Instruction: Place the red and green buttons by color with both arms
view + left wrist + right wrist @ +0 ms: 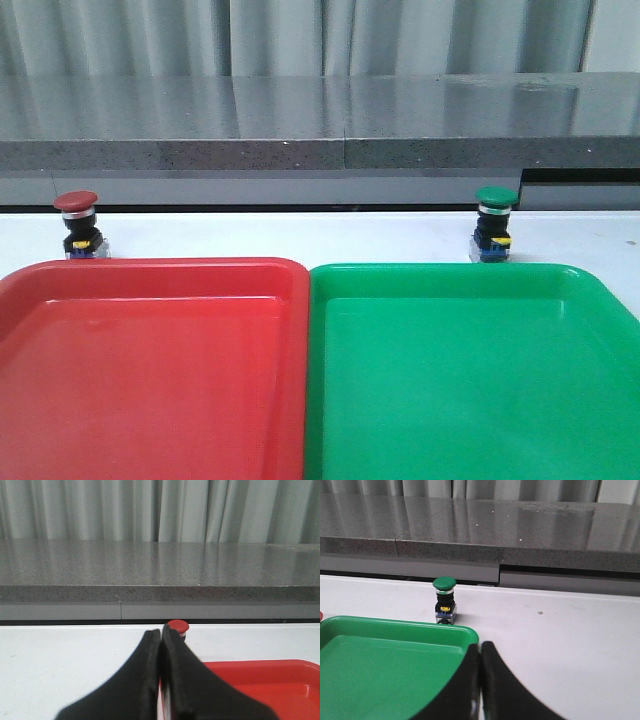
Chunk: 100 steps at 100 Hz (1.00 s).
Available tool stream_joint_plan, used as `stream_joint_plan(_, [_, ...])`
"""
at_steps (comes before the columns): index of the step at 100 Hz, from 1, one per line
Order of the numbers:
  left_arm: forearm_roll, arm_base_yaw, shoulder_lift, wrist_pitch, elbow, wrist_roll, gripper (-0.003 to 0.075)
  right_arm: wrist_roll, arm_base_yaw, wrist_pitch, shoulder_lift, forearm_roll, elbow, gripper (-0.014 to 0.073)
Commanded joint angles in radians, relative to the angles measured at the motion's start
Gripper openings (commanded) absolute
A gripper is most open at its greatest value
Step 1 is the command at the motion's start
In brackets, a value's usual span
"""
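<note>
Buttons untouched: red button (77, 225) and green button (495, 223) stand on the bench (300, 235); spread both pressed-together tools, left tool (161, 636) and right tool (480, 649), then reach.

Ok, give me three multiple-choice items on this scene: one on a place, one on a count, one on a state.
1. Where does the red button stand?
A. Inside the red tray
B. On the white table beyond the red tray's far edge
C. Inside the green tray

2. How many buttons lie inside the trays?
A. None
B. One
C. Two

3. How are the left gripper fingers set?
A. Wide open
B. Clamped on the red button
C. Closed together, holding nothing

Key:
1. B: the front view shows it on the table behind the red tray.
2. A: the red tray and the green tray both hold nothing; the green button also stands on the table.
3. C: the left wrist view shows the fingers pressed together, the button beyond their tips. The right gripper looks the same.
</note>
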Motion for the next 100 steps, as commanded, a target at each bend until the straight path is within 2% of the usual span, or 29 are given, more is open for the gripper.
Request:
stream_joint_plan(1, [0.0,0.003,-0.03,-0.076,0.042,-0.006,-0.0019,-0.003,-0.004,-0.079,-0.022,-0.009,-0.014,-0.0067])
stream_joint_plan(60, [-0.012,0.003,-0.026,-0.081,0.016,-0.006,-0.0019,-0.003,-0.004,-0.079,-0.022,-0.009,-0.014,-0.0067])
stream_joint_plan(77, [-0.027,0.003,0.036,0.001,-0.118,-0.006,-0.0019,-0.003,-0.004,-0.079,-0.022,-0.009,-0.014,-0.0067])
stream_joint_plan(100, [-0.054,0.003,0.268,0.194,-0.378,-0.006,-0.0019,-0.003,-0.004,-0.079,-0.022,-0.009,-0.014,-0.0067])
